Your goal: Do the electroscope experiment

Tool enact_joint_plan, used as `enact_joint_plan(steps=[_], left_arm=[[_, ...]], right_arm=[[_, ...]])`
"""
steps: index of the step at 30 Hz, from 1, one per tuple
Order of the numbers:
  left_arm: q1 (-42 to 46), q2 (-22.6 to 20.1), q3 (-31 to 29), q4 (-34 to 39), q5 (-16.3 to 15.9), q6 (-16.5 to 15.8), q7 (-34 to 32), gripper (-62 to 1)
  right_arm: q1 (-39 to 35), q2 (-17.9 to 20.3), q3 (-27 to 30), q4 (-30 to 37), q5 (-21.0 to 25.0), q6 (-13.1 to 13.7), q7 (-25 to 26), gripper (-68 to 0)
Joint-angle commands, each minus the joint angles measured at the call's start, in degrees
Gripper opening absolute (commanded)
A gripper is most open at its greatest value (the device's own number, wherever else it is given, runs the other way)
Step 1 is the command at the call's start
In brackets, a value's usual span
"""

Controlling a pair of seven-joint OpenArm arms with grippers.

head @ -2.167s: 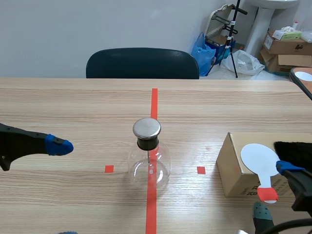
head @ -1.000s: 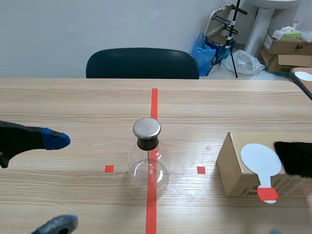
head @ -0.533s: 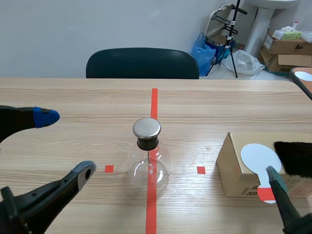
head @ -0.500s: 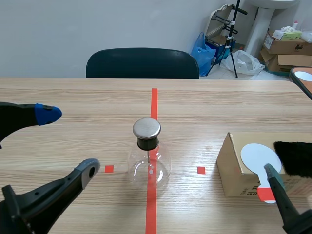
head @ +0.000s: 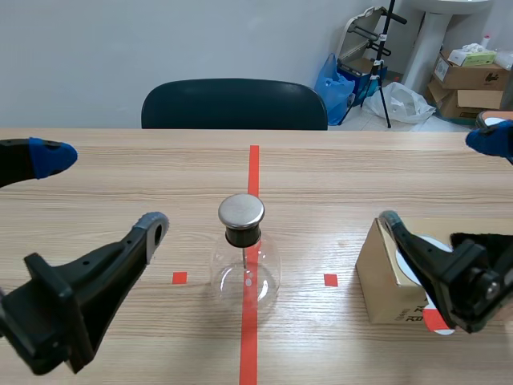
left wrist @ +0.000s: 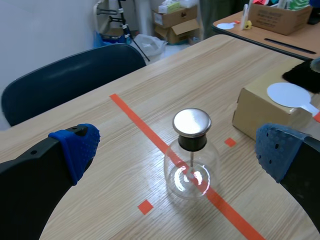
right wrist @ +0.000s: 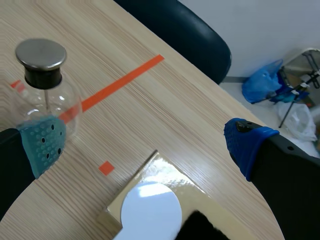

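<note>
The flask point(head: 245, 273) is clear glossy glass with a smooth metal cap point(head: 241, 210), the table point(head: 120, 176) is matt light wood, and the box point(head: 381, 273) near the table's right edge is brown cardboard bearing a smooth white disc point(right wrist: 151, 210) and rough black fur point(head: 485, 257).

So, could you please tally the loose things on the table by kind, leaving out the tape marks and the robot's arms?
Glass flask electroscope: 1
Cardboard box: 1
White disc paddle: 1
Black furry pad: 1
Total: 4
</note>
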Motion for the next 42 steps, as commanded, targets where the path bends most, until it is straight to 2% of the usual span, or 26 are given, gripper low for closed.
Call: enact_joint_plan(steps=[1,3,5,11,16,24,42], left_arm=[[0.0,0.1,0.1,-0.1,-0.8,1.5,-1.0,1.4],[0.0,0.1,0.1,-0.1,-0.8,3.7,-0.6,1.4],[0.0,0.1,0.1,-0.1,-0.8,5.5,1.4,1.4],[0.0,0.1,0.0,-0.1,-0.3,6.2,3.7,1.4],[0.0,0.1,-0.1,-0.1,-0.3,6.8,3.8,1.4],[0.0,-0.1,-1.8,-0.1,-0.4,6.8,5.1,1.4],[0.0,-0.1,-1.9,-0.1,-0.4,6.8,6.6,1.4]], right_arm=[[1.4,0.6,-0.1,0.5,2.0,1.3,-0.3,0.4],[3.0,0.6,-0.9,0.5,3.8,2.8,-1.2,0.4],[4.5,0.6,-2.3,0.5,4.1,3.2,-1.7,0.4],[7.6,0.6,-8.0,0.5,4.2,2.9,-6.1,0.4],[7.7,0.6,-11.5,0.5,4.1,3.0,-6.3,0.4],[7.6,0.6,-11.9,0.5,3.2,2.9,-9.5,0.4],[7.6,0.6,-11.9,0.5,3.1,2.9,-9.0,0.4]])
